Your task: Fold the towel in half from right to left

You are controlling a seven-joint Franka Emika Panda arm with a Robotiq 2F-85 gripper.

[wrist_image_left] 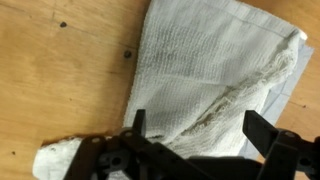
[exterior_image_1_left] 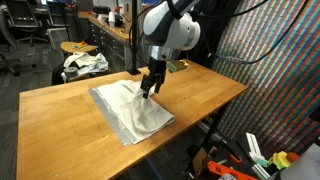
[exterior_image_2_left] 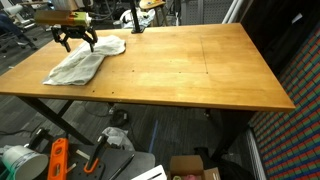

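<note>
Table (exterior_image_1_left: 205,95) takes up most of the scene: a broad wooden top on dark legs, shown in both exterior views. Your towel (exterior_image_1_left: 130,112) lies flat on that wood near one end, close to the edge, as a pale grey-white sheet. In an exterior view (exterior_image_2_left: 80,65) it looks rumpled and sits toward a far corner. From the wrist view the towel (wrist_image_left: 215,60) fills much of the picture, with its woven texture plain to see. A raised, crumpled ridge (wrist_image_left: 235,95) runs slantwise across it, and a second layer peeks out along one side.

Your arm (exterior_image_1_left: 170,30) reaches down over the cloth, white at the joints. Its gripper (exterior_image_1_left: 150,90) hangs above the towel near one edge, also seen from the other side (exterior_image_2_left: 76,42). Whether the tips touch the fabric, you cannot tell from these pictures.

The fingers (wrist_image_left: 258,128) stand spread wide apart, holding nothing; only towel shows between them.

Smallest of all, two dark marks (wrist_image_left: 127,54) dot the bare wood just beside the cloth's edge.
</note>
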